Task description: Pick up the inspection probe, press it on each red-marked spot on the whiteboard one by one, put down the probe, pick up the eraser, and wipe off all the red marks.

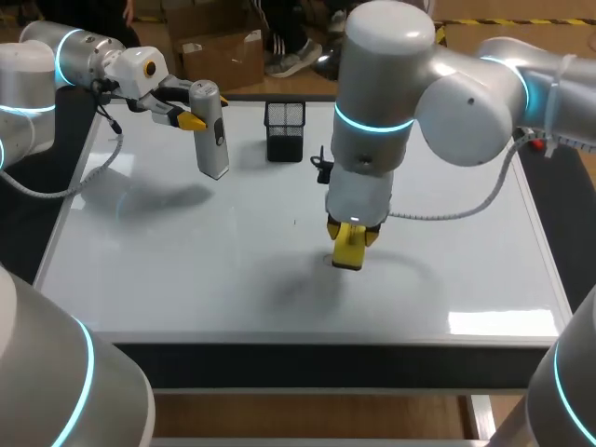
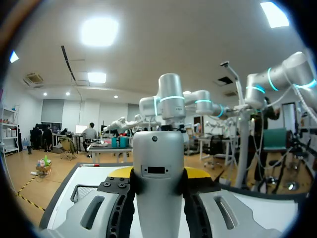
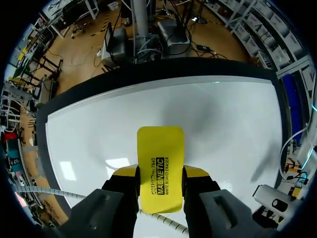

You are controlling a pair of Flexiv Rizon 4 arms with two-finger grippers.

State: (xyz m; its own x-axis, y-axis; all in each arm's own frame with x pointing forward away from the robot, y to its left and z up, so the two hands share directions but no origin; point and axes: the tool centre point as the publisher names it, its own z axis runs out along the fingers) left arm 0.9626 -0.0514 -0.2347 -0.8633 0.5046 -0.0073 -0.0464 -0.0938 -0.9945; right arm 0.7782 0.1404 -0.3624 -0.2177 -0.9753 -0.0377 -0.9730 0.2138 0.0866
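1. The left gripper is at the far left of the white glossy whiteboard. It pinches a silver-grey cylindrical probe near its upper end.
2. In the left wrist view the probe stands upright between the yellow-tipped fingers, which press it from both sides.
3. The probe hangs roughly upright over the board. Its shadow lies apart from it on the surface, so it appears lifted clear.
4. The right arm reaches in to the middle of the board. Its right gripper points down and clamps a yellow rectangular eraser.
5. In the right wrist view the eraser sits between the two fingers, gripped on its long sides, with the whiteboard straight ahead.
6. The eraser's lower end is held above the board.
7. A black wire-mesh holder stands at the far edge, between the two grippers.
8. The small black object just beside the holder is part of the right arm.
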